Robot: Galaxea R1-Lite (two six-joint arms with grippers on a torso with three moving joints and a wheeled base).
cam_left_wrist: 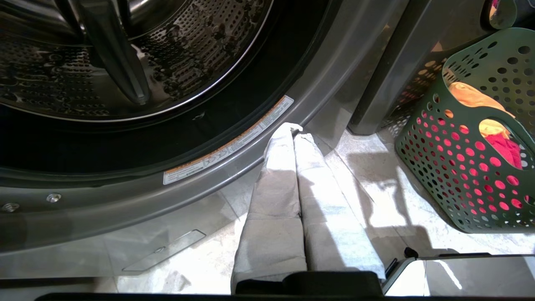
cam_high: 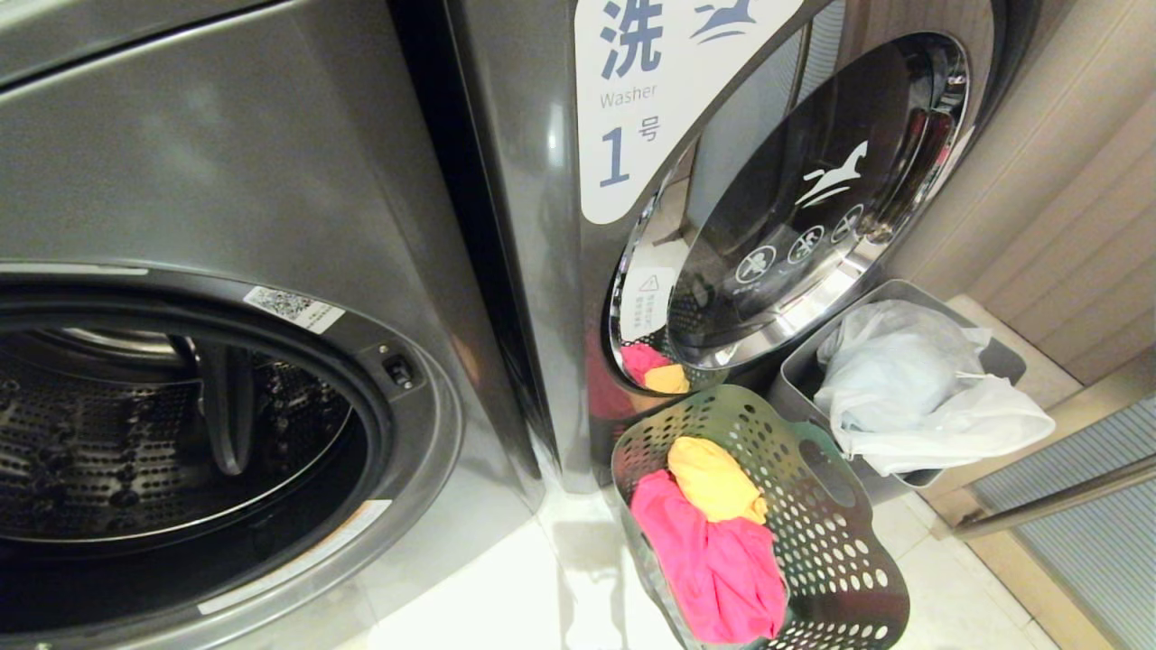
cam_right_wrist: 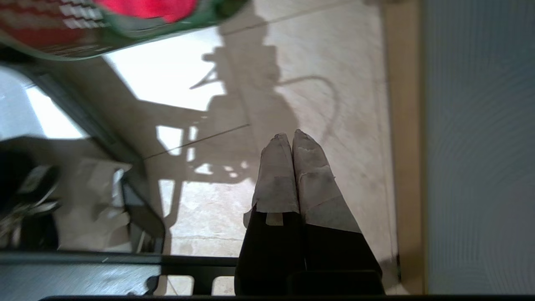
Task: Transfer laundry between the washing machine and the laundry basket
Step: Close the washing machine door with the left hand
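Laundry [cam_high: 709, 533], pink and yellow, lay in the green laundry basket [cam_high: 831, 551] on the floor beside the open, seemingly empty washing machine [cam_high: 181, 433], nothing transferred; left gripper [cam_left_wrist: 294, 130] and right gripper [cam_right_wrist: 288, 136] were closed, empty.

Glossy grey washing machine [cam_high: 298, 181], perforated shiny steel drum [cam_left_wrist: 62, 75]; matt green plastic laundry basket [cam_high: 813, 524]; soft cloth laundry [cam_high: 713, 551]; my taped tool [cam_left_wrist: 294, 130].

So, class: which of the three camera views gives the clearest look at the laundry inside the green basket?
The head view: it looks down into the green basket, showing the pink cloth and yellow cloth whole. The left wrist view sees them partly, through the basket's holes and handle cut-out. The right wrist view catches only a red edge at the frame's border.
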